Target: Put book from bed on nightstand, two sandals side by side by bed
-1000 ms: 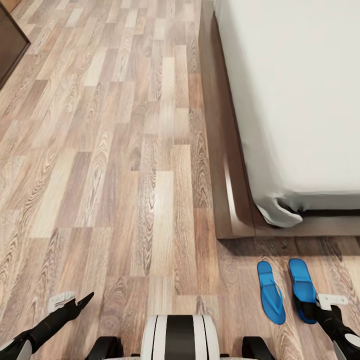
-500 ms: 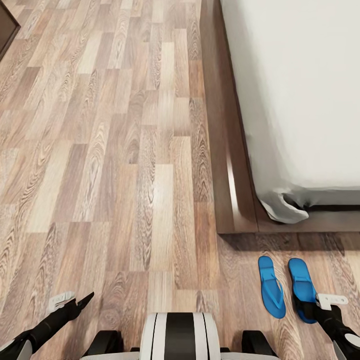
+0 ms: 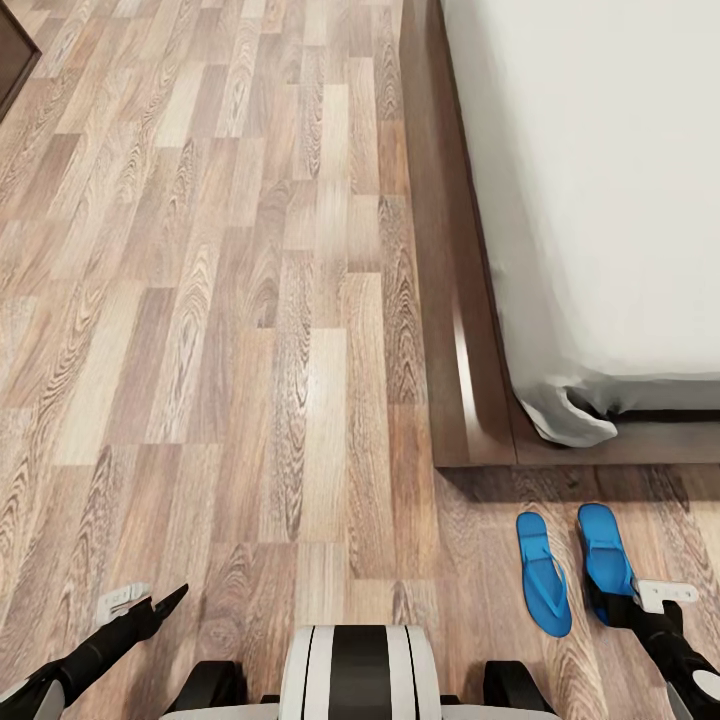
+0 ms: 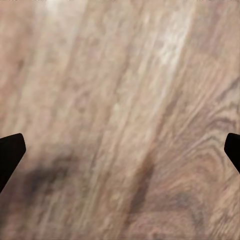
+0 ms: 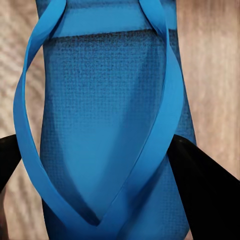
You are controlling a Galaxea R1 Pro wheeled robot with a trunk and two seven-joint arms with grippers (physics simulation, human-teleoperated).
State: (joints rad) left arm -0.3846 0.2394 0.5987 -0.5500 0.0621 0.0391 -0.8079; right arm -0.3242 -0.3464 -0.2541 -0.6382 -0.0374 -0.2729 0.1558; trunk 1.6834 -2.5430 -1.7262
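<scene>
- Just past the foot corner of the bed, are the two blue sandals, the left one on the wood floor and the right one held just off it, side by side with a narrow strip of planks between them.
- Of the pair, the left sandal lies flat, heel end toward the bed frame, touched by nothing.
- Next to it, the right sandal has its toe end under the right gripper, whose dark fingers sit on either side of it.
- Seen up close from the right wrist, that sandal lies between the two black fingertips, one at each edge of the sole; they look pressed against it, pinching the toe half.
- Its blue straps meet in a V on the textured sole.
- Over at the robot's other side, the left gripper hangs low above bare planks, well apart from both sandals.
- From the left wrist, its two black fingertips stand far apart at the edges of the floor, spread wide with nothing between them.
- Beyond the sandals, the bed's light grey mattress sits on the dark brown frame, its cover puckered at the near corner.
- Far off by the top left corner stands a piece of dark brown furniture; I cannot tell what it is.
</scene>
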